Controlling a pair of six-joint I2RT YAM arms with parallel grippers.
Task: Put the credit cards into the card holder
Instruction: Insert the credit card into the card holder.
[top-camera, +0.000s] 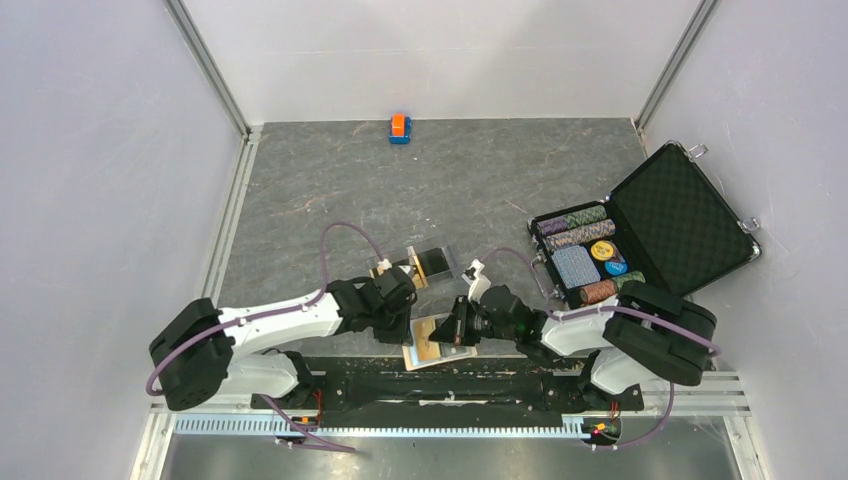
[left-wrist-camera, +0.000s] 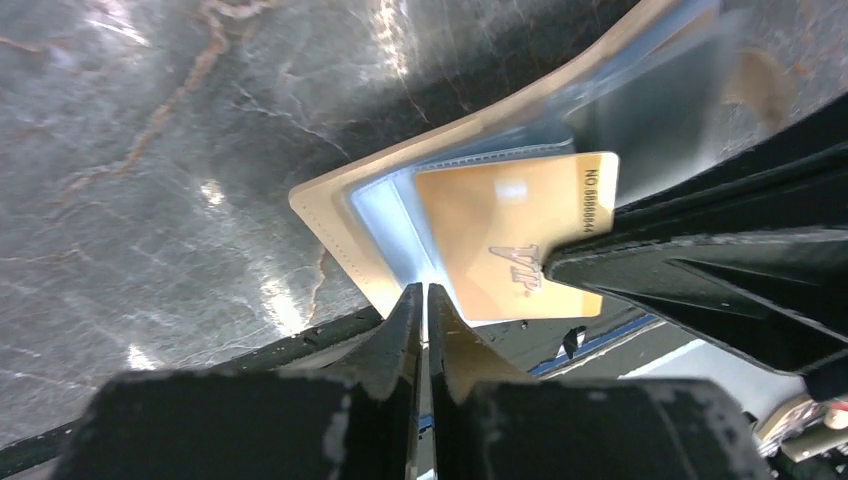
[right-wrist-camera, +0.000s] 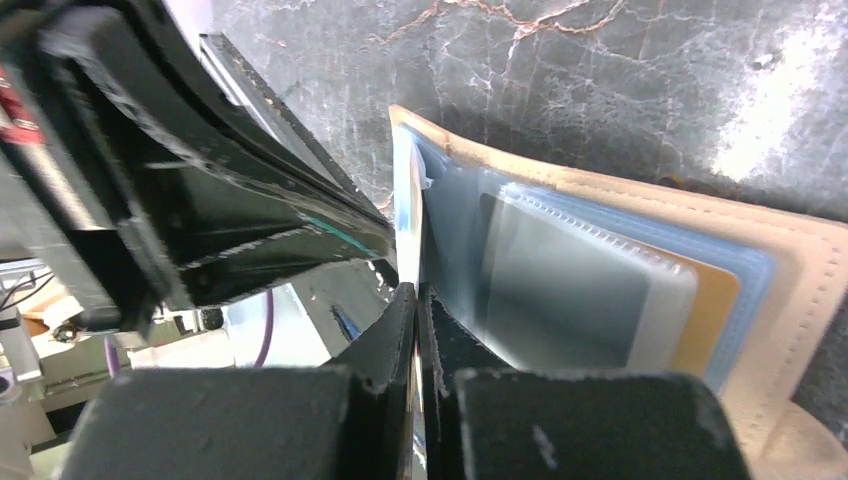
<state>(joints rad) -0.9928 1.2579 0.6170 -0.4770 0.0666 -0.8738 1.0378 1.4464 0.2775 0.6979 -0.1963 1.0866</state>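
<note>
Card holder open, long axis left-right; left hand, right hand both pinch its sleeves

The left arm and right arm have white shells, black joints and bulky black shoulder housings. A purple cable loops along each. Both stand on a black base rail. End effector fingers are matte black, tapered, scuffed pale at the edges.

We see a robotics lab cell. Plain white panel walls in aluminium framing box in a dark marbled tabletop. The left arm and right arm, trailing purple cables, are bolted to a black rail.
</note>
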